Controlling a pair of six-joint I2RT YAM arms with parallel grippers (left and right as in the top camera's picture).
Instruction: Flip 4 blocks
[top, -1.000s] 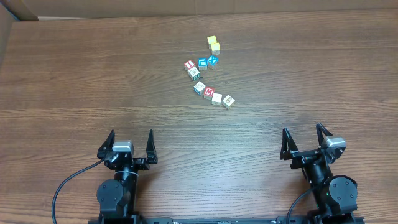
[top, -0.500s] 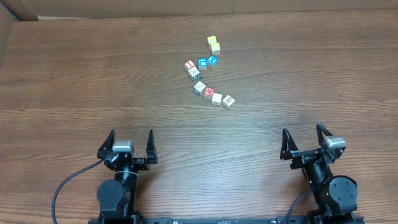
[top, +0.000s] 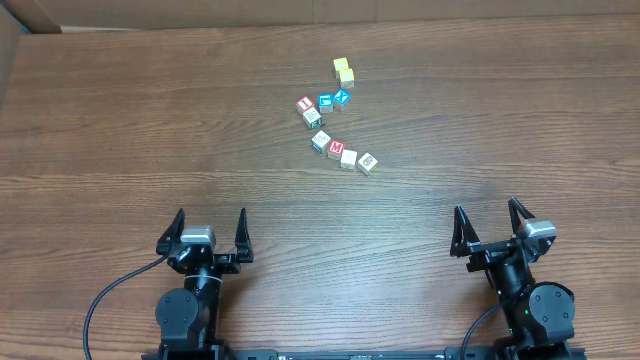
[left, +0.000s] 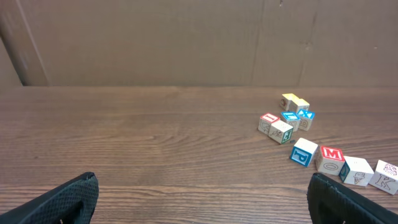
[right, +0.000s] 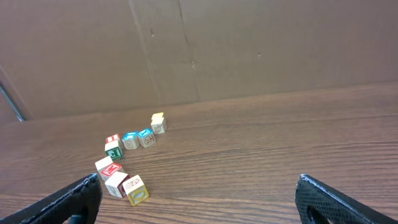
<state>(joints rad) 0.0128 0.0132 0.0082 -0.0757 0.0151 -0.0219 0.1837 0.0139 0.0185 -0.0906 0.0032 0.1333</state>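
Blocks (top: 337, 149) lay in a short slanted row of four on the brown wooden worktop (top: 120, 120). The row sat in the far half, a little to the right of the middle, and the four sat close together in a line. At the left end, farthest back, was the block with a teal P (left: 303, 153). Next came the block with a red M (left: 330, 158), then the whitish block (left: 356, 170). Last was the block with a grey K (left: 387, 176), nearest to the near edge.

Just behind the row, toward the far edge, sat a red-topped cube (top: 305, 104) and a green-marked cube (top: 312, 117). Two blue cubes (top: 333, 99) sat beside them. Two yellow cubes (top: 343, 70) sat farthest back, side by side.

The left gripper (top: 211, 216) was by the near edge, toward the left corner. Its jaws were spread wide and held nothing. The right gripper (top: 485, 208) was by the near edge, toward the right corner. Its jaws were spread wide too, with nothing between them. Both grippers were well apart from the blocks. A brown cardboard wall (left: 186, 37) stood along the far edge.
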